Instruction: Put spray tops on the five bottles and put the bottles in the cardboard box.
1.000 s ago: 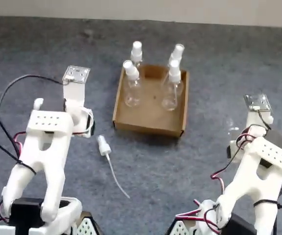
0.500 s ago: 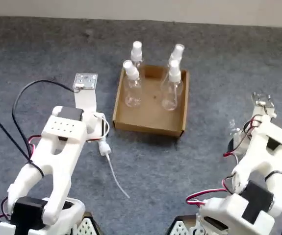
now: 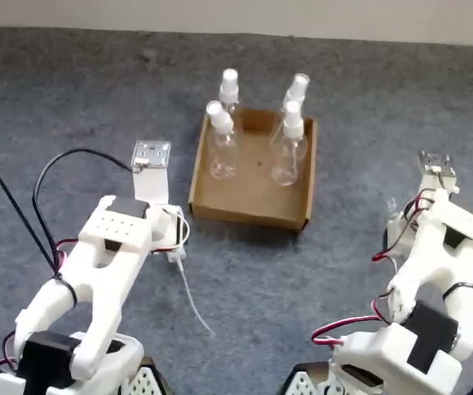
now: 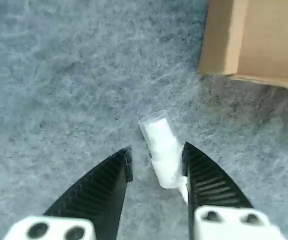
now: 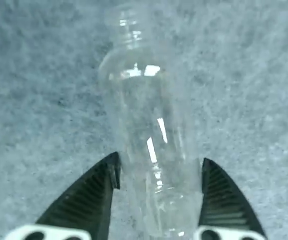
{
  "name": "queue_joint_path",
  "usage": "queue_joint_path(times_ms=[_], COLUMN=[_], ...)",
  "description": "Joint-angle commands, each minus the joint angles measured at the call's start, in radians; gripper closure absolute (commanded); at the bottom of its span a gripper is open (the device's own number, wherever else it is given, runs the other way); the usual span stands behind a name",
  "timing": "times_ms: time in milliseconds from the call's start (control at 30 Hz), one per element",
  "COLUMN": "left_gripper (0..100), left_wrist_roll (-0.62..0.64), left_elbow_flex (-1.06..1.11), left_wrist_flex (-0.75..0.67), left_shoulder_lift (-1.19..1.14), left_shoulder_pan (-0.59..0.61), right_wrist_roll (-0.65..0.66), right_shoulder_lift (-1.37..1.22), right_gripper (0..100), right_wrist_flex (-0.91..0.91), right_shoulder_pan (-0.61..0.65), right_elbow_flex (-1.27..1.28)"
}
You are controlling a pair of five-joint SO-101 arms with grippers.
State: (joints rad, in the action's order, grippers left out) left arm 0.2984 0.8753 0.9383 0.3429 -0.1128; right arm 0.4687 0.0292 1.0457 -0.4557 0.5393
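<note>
Capped bottles [image 3: 220, 144] [image 3: 285, 152] [image 3: 229, 86] [image 3: 296, 89], four, at cardboard box [image 3: 248, 216]; left tool [image 4: 157, 150] gapes around one spray top [image 4: 160, 140], right tool [image 5: 160, 160] around one bare bottle [image 5: 144, 100].

You get soft, even light across the carpet [image 3: 71, 82] — shadows stay faint, just a thin dark band under the cardboard box [image 3: 248, 216] along its near wall. Small white glints sit on the clear bottle [image 5: 144, 115]; the spray top [image 4: 161, 150] reads bright.

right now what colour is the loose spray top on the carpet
White: the small plastic spray top shows best in the left wrist view.
</note>
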Motion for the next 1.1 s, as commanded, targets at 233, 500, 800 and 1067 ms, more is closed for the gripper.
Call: queue_joint_path(times_ms=[233, 500, 800, 1067], left_gripper=[87, 94, 90, 80], left_wrist_roll=[-0.126, -0.305, -0.577, -0.577], left_elbow_flex=[0.053, 0.054, -0.036, -0.079], left_wrist_flex=[-0.055, -0.054, 0.123, 0.173], left_shoulder_lift=[0.031, 0.031, 0.033, 0.033], left_shoulder_pan=[-0.019, -0.010, -0.010, -0.010], right_wrist_roll=[-0.012, -0.012, -0.110, -0.107], right_shoulder_lift=[0.005, 0.005, 0.005, 0.005], right_gripper=[81.0, 81.0, 80.7, 80.6], right_wrist_flex=[0.082, 0.084, 0.084, 0.084], right_shoulder_pan=[0.004, -0.004, 0.002, 0.015], right_elbow_flex=[-0.028, -0.030, -0.030, -0.031])
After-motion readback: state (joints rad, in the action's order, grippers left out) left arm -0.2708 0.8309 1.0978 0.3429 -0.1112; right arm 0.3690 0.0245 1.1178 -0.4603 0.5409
